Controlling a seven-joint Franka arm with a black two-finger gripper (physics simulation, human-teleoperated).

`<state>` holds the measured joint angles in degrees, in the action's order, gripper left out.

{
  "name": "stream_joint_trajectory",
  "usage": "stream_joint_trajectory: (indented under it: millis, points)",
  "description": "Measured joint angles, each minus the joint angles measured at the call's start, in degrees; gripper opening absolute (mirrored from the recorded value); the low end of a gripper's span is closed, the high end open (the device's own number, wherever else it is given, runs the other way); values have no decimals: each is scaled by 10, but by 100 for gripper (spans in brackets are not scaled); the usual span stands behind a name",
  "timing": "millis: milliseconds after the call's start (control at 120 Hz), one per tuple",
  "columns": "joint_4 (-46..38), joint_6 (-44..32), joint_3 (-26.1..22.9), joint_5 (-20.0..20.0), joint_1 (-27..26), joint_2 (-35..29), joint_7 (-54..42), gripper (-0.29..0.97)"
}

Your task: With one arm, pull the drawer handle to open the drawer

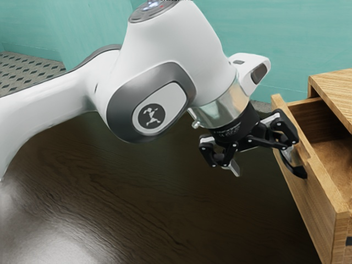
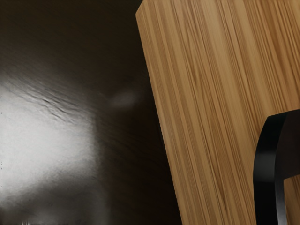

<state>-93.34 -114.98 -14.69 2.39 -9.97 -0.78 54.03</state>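
White arm (image 1: pixel 165 82) fills the foreground, its gripper (image 1: pixel 264 160) at the front of a partly open drawer (image 1: pixel 324 159).

Fingers stand wide apart and grip nothing between them; the one nearer the drawer sits at the black handle (image 1: pixel 298 168), though contact cannot be judged. The wooden drawer sticks out of its cabinet (image 1: pixel 335 82) at the exterior view's right, inside showing, above the dark glossy table (image 1: pixel 137 209). From the wrist, the curved handle stands against the striped wood front (image 2: pixel 211 93).

Drawer (image 1: pixel 311 203) pale, streaked wood grain — handle (image 2: pixel 269 168) black — table (image 1: pixel 137 214) dark brown.
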Motion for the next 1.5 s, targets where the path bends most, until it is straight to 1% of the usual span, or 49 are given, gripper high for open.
stream_joint_trajectory:
  millis: [292, 508, 667, 933, 1217, 1267, 1325, 1375, 1425, 1500]
  points:
    - [-50, 0, 6, -1, -7, -55, 0, 68]
    - [-63, -1, 8, -1, -7, -73, -1, 68]
    - [-73, -2, 23, -4, -17, -83, -1, 68]
    - [-111, -7, 36, -6, -18, -113, 0, 68]
    - [-158, -11, 49, -6, -20, -158, 0, 68]
    - [-168, -13, 68, -6, -36, -166, 1, 68]
    - [-179, -16, 116, -9, -79, -176, 1, 68]
    - [-187, -18, 144, -13, -102, -188, 1, 68]
    - [-191, -20, 156, -17, -111, -196, 1, 68]
    - [-194, -21, 162, -22, -120, -215, 1, 68]
